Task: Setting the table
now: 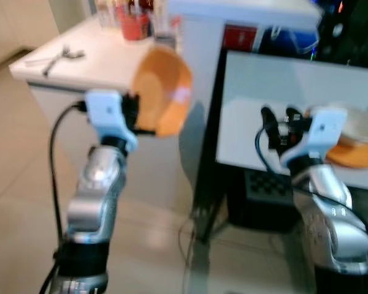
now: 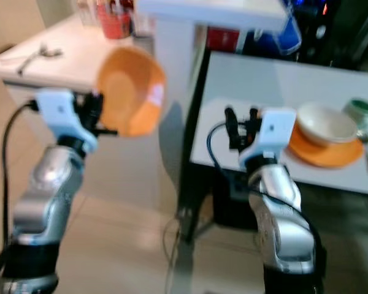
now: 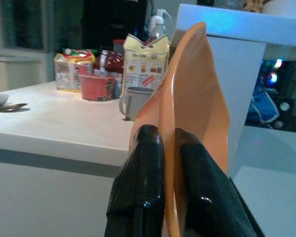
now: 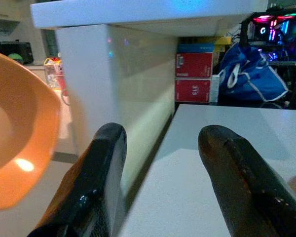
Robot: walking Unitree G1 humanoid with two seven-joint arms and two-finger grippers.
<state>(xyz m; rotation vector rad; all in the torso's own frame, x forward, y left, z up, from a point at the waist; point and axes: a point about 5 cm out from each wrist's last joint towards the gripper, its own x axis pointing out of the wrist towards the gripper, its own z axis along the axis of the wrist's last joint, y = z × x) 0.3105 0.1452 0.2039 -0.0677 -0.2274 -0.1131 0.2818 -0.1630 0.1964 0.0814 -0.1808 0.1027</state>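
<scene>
Here, orange bowl's (image 3: 187,94) rim between pinched left fingers (image 3: 138,187) — right fingers (image 4: 227,173) apart, empty.

I see an orange bowl (image 2: 130,92) standing nearly on edge in the air at left, by the counter corner. At right, on the white table (image 2: 251,92), a white bowl (image 2: 325,124) sits on an orange plate (image 2: 328,153).

Left gripper (image 1: 134,115): clamping orange bowl (image 1: 164,90) on edge, beside counter (image 1: 80,70).
Right gripper (image 1: 276,116): hovering open over white table (image 1: 276,92).
</scene>
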